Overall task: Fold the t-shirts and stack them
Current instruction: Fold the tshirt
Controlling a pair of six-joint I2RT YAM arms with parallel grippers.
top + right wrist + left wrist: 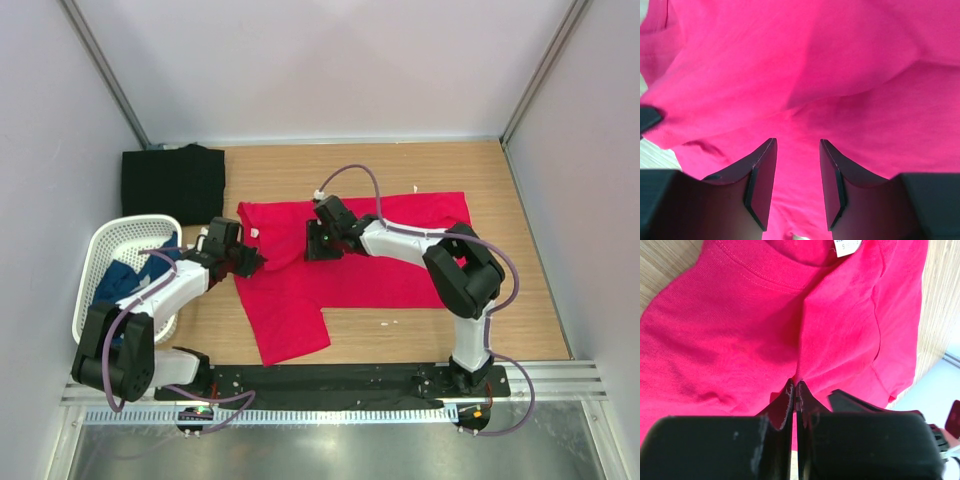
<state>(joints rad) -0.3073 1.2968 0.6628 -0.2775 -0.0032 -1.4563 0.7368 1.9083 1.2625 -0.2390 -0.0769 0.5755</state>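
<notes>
three shirts show in the top external view. the red t-shirt [400,270] lies spread across the middle of the table [530,300], the black t-shirt [172,183] sits folded at the far left corner, and the dark blue t-shirt [118,282] is bunched in the white basket [128,226] at the left. the left gripper [252,262] reaches low from the basket side to the red t-shirt's left edge, near the collar. the right gripper [320,243] comes in from the right, its forearm stretched low over the cloth and its wrist tipped down near the upper middle.

in the left wrist view, the left gripper [795,387] has its jaws pressed together, and a ridge of red cloth runs up to their tips — it looks pinched there. the neck label [849,246] shows at the top edge.

in the right wrist view, the right gripper [797,150] has its jaws apart, with red cloth below them and nothing gripped.

the step in hand looks like a first fold of the red t-shirt. to do it well, the right gripper should take a firm hold along the same edge before any lift, so both points travel together — a one-sided pull would likely drag and wrinkle the cloth.
</notes>
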